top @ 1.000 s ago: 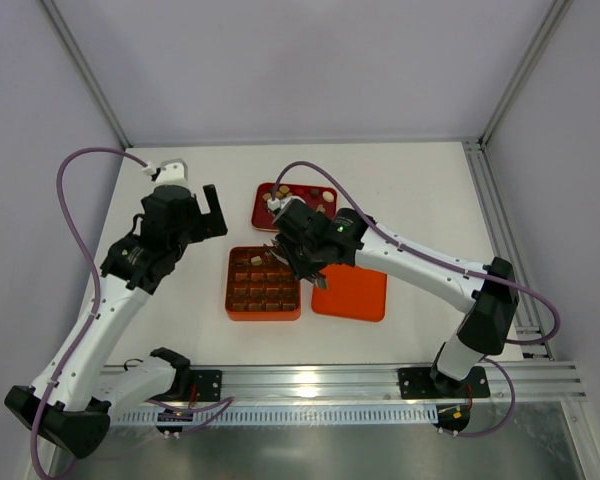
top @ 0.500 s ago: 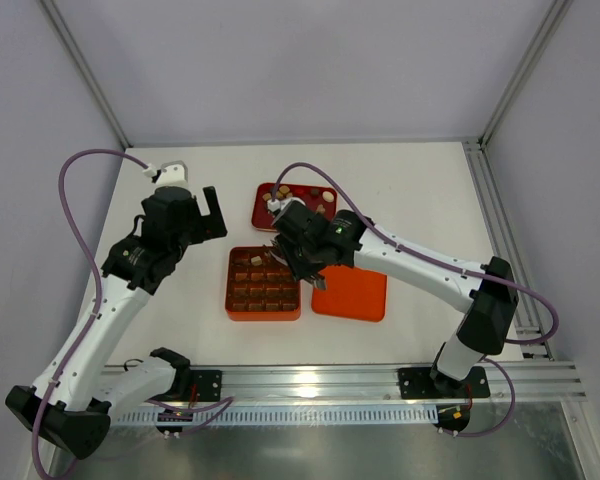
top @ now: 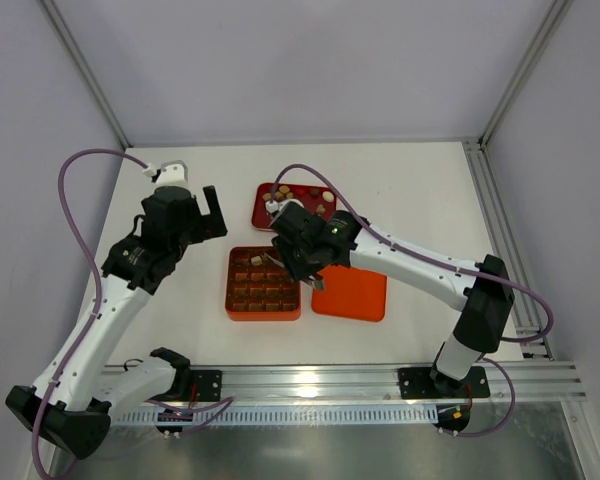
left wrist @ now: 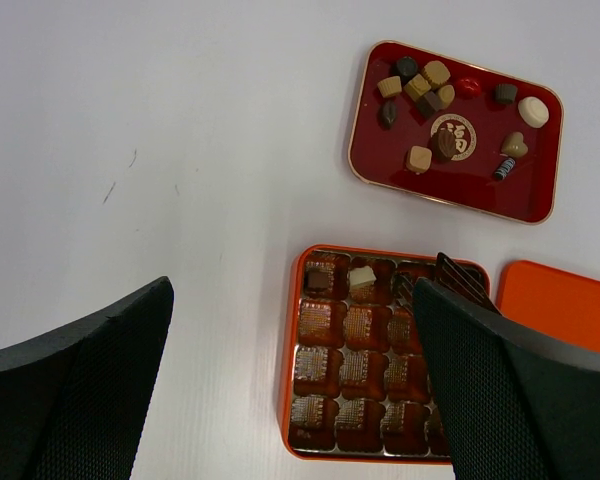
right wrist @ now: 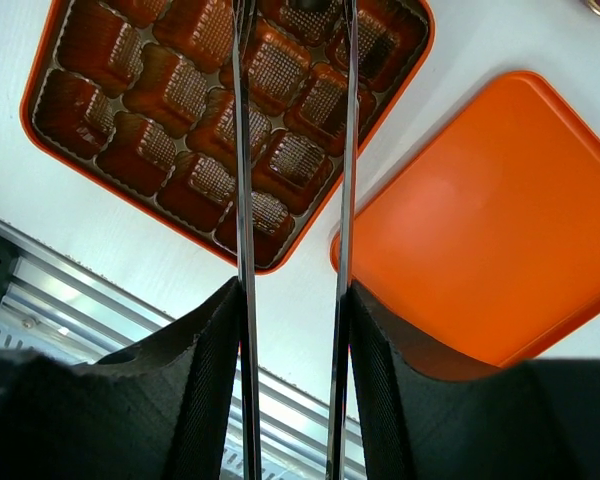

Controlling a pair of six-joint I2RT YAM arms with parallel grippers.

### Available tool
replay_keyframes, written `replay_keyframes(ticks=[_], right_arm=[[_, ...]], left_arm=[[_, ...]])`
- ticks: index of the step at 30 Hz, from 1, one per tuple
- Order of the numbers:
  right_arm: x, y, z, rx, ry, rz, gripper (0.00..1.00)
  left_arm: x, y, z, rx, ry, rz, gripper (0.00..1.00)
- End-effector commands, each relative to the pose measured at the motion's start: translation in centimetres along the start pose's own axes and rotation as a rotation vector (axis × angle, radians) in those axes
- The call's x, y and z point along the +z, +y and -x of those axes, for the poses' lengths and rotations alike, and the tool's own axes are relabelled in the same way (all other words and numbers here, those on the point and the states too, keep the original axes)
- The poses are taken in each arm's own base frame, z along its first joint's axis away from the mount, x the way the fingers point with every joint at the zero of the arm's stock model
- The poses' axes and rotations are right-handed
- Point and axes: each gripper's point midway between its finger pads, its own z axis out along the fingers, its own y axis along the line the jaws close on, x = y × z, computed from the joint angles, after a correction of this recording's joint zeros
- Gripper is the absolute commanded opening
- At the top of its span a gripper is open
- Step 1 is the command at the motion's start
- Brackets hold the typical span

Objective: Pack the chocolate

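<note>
Most of the chocolate (left wrist: 420, 88) lies loose in the red tray (left wrist: 365, 150) at the far side. A tight knot of it sits at the tray's far left and single pieces are strewn to the right, while only a dark piece and a cream one show in the far row of the orange box (left wrist: 292, 400) just nearer. The pieces are tiny and several are rounded, so I'd worry that one squirts out of a thin-bladed pinch and drops on the table (left wrist: 130, 120) between tray and box. One could also land cocked across a cell wall instead of down in its crinkled cup. Picking from the crowded knot could shove its neighbours about as well. The right gripper (top: 285, 262) hangs over the box's far right cells with its two blades apart. Their tips run out of the wrist view, so I cannot tell whether a piece sits between them. If a blade catches a cell wall, I reckon the box could drag toward the lid (left wrist: 570, 300) lying just to its right, since nothing pins it. The left gripper (left wrist: 292, 288) is spread wide and hovers well above it all. As for heading, the cubes have no real long axis. The small striped piece at the tray's right lies roughly near to far, and the red oval lies left to right.
</note>
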Motion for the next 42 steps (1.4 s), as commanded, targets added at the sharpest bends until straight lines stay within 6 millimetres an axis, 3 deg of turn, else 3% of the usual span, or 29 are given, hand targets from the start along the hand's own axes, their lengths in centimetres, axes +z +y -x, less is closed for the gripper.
replay_keyframes(ticks=[1,6,10,13,25,42], right_arm=[[-2.6,-0.2,4.2,0.031,-0.127,0.026,0.47],[-4.5,-4.6,7.4,0.082,-0.185,-0.03,0.47],[-3.9,-9.2,8.2,0.155,-0.183,-0.093,0.46],[-2.8,-11.2,8.1,0.182,-0.164,-0.116,0.44],[3.1,-13.1,6.1,0.203,-0.036,-0.148,0.4],[5.9,-14.5,5.2,0.23,0.016,-0.175,0.38]], left_arm=[[-0.2,-0.3,1.2,-0.031,-0.044,-0.016,1.0],[-0.2,-0.3,1.5,-0.032,-0.048,-0.02,1.0],[-0.3,-0.4,1.5,-0.035,-0.049,-0.022,1.0],[-0.2,-0.5,1.5,-0.033,-0.045,-0.025,1.0],[-0.2,-0.3,1.6,-0.032,-0.049,-0.02,1.0],[-0.1,-0.2,1.6,-0.032,-0.047,-0.015,1.0]])
